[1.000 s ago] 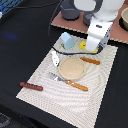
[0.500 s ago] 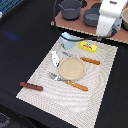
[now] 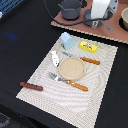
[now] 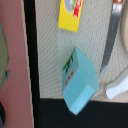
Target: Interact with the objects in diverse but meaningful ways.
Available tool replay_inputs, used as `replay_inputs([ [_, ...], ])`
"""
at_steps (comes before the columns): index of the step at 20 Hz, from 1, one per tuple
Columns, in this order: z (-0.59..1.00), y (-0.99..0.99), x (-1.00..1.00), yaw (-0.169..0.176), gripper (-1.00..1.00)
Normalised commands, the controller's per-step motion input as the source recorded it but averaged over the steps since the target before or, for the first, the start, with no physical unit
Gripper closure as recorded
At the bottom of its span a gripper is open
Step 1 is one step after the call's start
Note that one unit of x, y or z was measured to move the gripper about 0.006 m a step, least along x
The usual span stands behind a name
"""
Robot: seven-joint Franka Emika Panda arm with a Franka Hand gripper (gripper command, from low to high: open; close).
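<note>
While my arm (image 3: 102,9) sits high over the grey pots (image 3: 75,8), I can't tell my claw's state. Pale blue container (image 4: 78,80) lies tilted on placemat (image 3: 100,95), near yellow packet (image 4: 71,14).

Pale blue carton (image 3: 66,39): box-shaped, printed on one face, laid tilted at the far corner of the striped placemat (image 3: 100,95); seen in the wrist view (image 4: 78,81) partly over the mat's edge.
Yellow packet (image 3: 88,46): rectangular, red mark, laid flat just beside the carton (image 4: 70,14).
White oblong piece (image 3: 55,58): laid on the mat, near the carton.
Red-brown sausage (image 3: 31,86): laid on the mat, near its left edge.
</note>
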Motion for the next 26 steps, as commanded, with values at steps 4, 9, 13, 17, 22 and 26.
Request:
replay_inputs([
  [4,-0.23,-0.19,-0.99,0.000,-1.00],
  [9,-0.43,-0.05,-1.00,0.076,-1.00],
  [13,-0.44,-0.04,-0.90,0.123,-1.00],
  [17,-0.44,0.00,-0.66,0.222,-1.00],
  [22,-0.27,-0.12,-0.62,0.179,-1.00],
  [26,-0.03,-0.47,-0.49,0.072,-1.00],
])
